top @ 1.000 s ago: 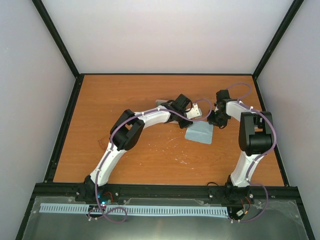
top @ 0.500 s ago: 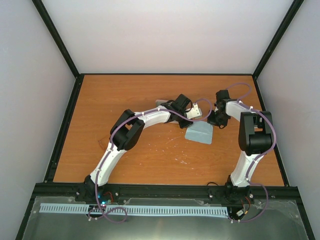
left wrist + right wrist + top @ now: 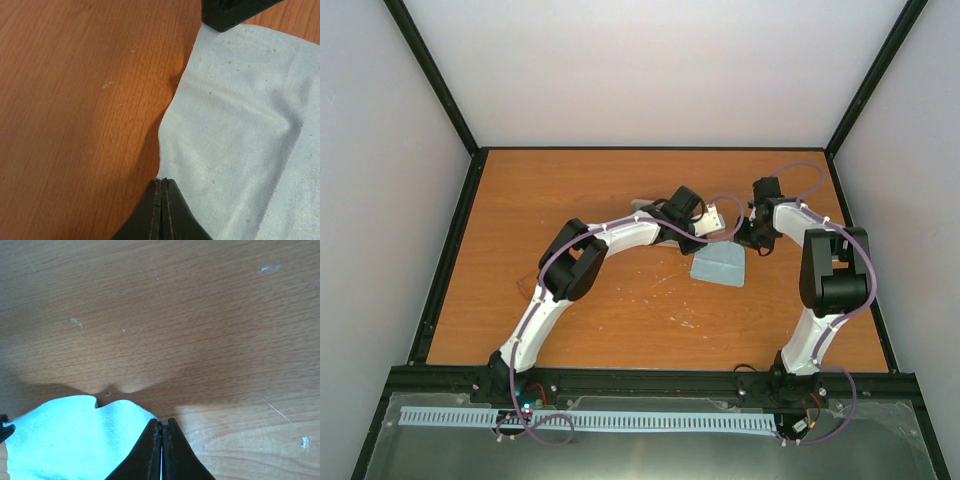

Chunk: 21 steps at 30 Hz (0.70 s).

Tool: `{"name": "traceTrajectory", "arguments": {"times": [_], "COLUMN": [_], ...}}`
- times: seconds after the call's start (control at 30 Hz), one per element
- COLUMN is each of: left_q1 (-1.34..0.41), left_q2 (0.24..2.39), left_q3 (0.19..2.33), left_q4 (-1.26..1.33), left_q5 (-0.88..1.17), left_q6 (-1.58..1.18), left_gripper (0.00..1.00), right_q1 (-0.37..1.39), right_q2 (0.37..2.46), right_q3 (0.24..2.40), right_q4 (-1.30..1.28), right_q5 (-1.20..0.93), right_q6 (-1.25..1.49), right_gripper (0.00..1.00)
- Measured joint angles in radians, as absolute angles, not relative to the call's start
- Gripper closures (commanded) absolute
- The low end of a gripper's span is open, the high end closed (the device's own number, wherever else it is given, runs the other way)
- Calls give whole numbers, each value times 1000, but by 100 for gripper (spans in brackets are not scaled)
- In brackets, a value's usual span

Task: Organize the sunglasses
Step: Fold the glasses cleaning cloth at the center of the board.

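Note:
A light blue cloth [image 3: 718,268] lies mid-table, its far edge raised between both grippers. My left gripper [image 3: 716,226] is shut on one far corner of the cloth [image 3: 240,125]; its fingertips [image 3: 162,182] meet at the hem. My right gripper [image 3: 750,240] is shut on the other far corner of the cloth [image 3: 75,437], and a sliver of fabric shows between its fingers [image 3: 155,440]. The right gripper's black tip [image 3: 227,14] shows at the top of the left wrist view. A faint reddish-brown outline by the left arm's elbow looks like the sunglasses [image 3: 530,290].
A pale oblong case [image 3: 642,205] peeks out behind the left forearm. The wooden table [image 3: 570,180] has black rails along its edges and grey walls close on three sides.
The right jaws closed on the cloth's corner. The cloth's far edge has risen and its spread is about the same. The left gripper stayed shut in place.

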<state>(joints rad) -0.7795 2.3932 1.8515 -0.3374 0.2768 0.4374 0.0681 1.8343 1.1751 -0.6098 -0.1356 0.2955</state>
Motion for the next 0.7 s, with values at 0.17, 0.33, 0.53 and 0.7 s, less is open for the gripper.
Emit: {"name": "traceTrajectory", "arguments": {"times": [0.17, 0.33, 0.53, 0.7], "left_q1": [-776, -770, -768, -768], "left_q2": [2369, 2344, 2330, 2317], "left_q3": [1831, 1806, 1773, 1738], "left_q4": [-328, -311, -299, -286], "left_q5": [276, 276, 277, 277], "left_q6": [438, 439, 439, 438], "left_gripper": [99, 99, 99, 99], "right_q1": [68, 68, 68, 68], "right_q2": [1819, 1798, 1766, 1745], "right_q3": [1164, 1150, 1126, 1101], "right_q4": [-607, -602, -589, -573], "right_q5": [-135, -135, -144, -161], "right_q6": [294, 293, 290, 285], "right_gripper": [97, 97, 97, 97]}}
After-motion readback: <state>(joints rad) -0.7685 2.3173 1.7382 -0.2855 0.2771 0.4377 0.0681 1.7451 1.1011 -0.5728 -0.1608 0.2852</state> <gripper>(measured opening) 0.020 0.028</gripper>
